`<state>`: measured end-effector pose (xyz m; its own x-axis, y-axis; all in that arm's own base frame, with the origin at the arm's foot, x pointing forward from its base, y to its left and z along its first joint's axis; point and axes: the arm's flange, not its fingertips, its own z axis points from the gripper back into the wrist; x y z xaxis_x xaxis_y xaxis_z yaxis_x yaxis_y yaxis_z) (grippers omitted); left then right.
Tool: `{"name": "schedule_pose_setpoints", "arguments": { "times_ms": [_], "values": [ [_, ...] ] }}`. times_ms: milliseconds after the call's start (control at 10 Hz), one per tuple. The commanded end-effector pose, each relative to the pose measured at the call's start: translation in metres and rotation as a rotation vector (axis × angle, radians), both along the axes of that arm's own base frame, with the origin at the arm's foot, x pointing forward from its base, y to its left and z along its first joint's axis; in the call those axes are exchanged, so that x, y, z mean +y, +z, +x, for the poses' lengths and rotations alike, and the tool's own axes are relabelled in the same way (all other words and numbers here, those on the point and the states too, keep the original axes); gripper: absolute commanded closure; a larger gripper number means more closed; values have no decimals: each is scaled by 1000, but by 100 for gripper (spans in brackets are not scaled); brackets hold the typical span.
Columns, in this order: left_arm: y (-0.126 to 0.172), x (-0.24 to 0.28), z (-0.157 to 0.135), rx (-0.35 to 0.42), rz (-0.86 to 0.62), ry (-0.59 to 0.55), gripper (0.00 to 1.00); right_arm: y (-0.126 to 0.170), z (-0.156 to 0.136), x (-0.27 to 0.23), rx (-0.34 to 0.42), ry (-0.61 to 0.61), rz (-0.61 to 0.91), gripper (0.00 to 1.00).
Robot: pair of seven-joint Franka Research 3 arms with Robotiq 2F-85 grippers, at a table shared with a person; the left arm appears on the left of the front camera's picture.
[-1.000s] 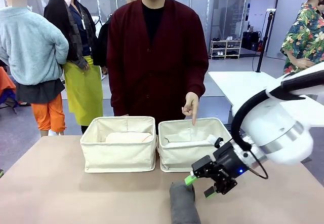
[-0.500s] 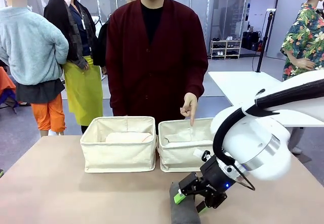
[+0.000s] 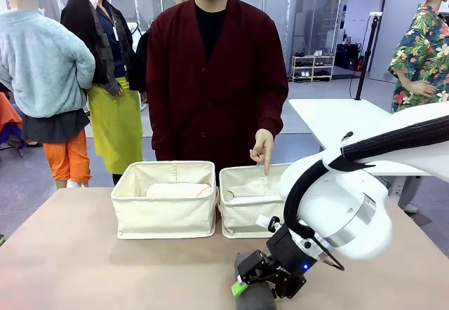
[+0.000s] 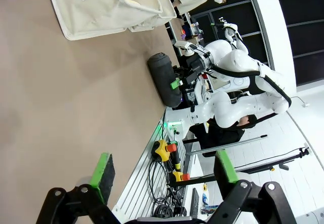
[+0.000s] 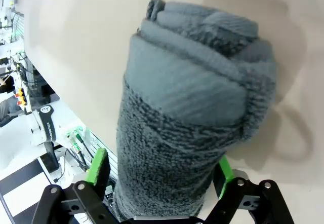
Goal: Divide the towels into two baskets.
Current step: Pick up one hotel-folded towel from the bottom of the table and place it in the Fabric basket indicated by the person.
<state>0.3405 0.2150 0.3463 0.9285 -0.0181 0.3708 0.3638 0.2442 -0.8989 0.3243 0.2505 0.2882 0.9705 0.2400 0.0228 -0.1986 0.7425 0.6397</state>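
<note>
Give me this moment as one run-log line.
right gripper: closing around dark grey towel on table | left gripper: open | person's hand: pointing into right basket

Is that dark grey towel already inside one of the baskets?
No, the dark grey towel lies on the table, in front of the baskets, between the right gripper's fingers.

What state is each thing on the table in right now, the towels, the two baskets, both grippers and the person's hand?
dark grey towel: rolled, lying on the table, between the right gripper's fingers.
right gripper: down over the towel, jaws closing.
left gripper: open, empty.
left basket: upright, holds a cream towel.
right basket: upright, pale cloth inside.
person's hand: pointing into the right basket.
</note>
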Motion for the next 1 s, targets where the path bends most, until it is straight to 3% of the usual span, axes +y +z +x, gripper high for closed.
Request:
{"name": "schedule_pose_setpoints", "arguments": {
  "times_ms": [0, 100, 400, 600, 900],
  "values": [
    [0, 1, -3, -4, -5, 5, 0, 1, -48, -27, -47, 30, -5, 60],
    [0, 1, -3, -4, -5, 5, 0, 2, -49, -27, -51, 30, -8, 98],
    [0, 1, -3, -4, -5, 5, 0, 11, -49, -30, -62, 29, 5, 100],
    [0, 1, -3, -4, -5, 5, 0, 23, -49, -35, -56, 16, 22, 91],
    [0, 1, -3, -4, -5, 5, 0, 73, -51, -51, -100, 58, 33, 91]
  ]
}}
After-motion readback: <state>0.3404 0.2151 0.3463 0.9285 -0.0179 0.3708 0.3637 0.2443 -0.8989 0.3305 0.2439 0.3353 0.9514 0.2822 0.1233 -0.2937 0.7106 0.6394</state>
